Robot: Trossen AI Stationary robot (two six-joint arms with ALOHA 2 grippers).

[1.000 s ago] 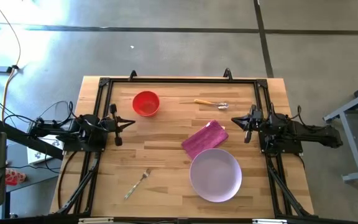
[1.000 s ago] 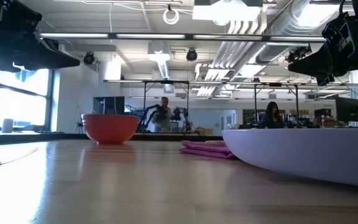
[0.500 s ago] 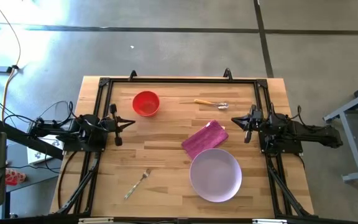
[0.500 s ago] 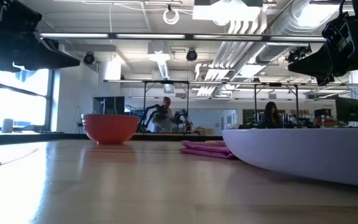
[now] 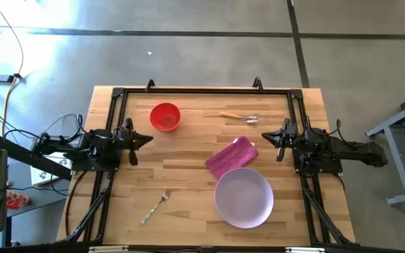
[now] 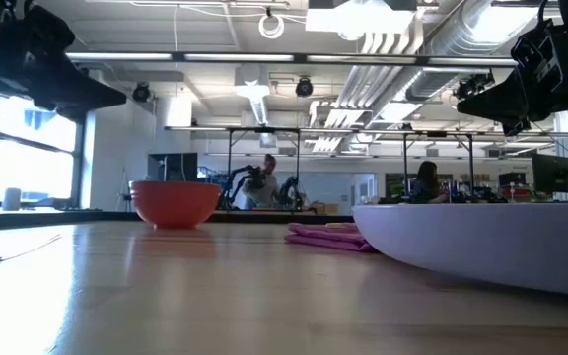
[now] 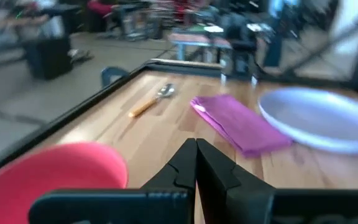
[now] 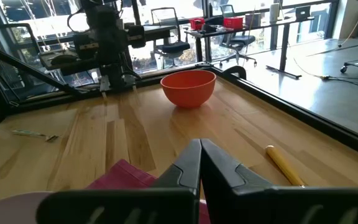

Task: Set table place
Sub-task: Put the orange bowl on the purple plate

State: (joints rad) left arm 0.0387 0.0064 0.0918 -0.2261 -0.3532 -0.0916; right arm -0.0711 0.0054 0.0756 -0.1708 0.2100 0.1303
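Lavender plate (image 5: pixel 243 197) sat at the near right of the table (image 5: pixel 188 176), w/ the magenta napkin (image 5: pixel 231 156) touching its far rim. Red bowl (image 5: pixel 165 117) stood far-left, yellow-handled spoon (image 5: pixel 238 117) far-right near the rail, fork (image 5: pixel 156 206) lay angled at near left, well apart from the plate. So the place was scattered, nothing arranged yet.

Left gripper (image 5: pixel 144 138) hung above the table's left edge, fingers pressed together, holding nothing. Right gripper (image 5: pixel 267 137) was the same at the right edge: fingers together, empty. Wrist views agreed, both pairs of tips meeting w/ no gap.

Judgement: step in hand was the 1st reach, prob. from a rest pose. To do it well, each arm should take what's on its own side: left for bowl or fork, right for napkin or spoon. Fingers must spread before descent. Fork & spoon lie flat, so come down straight over the handle & pinch across its narrow width. Napkin overlaps the plate rim, so best lift it clear w/o dragging the plate.

Vs the earlier frames: all 5 items unchanged & right arm unmoved. Left arm had shifted slightly, its gripper rolled a bit in place; its wrist view was blurred, consistent w/ motion starting
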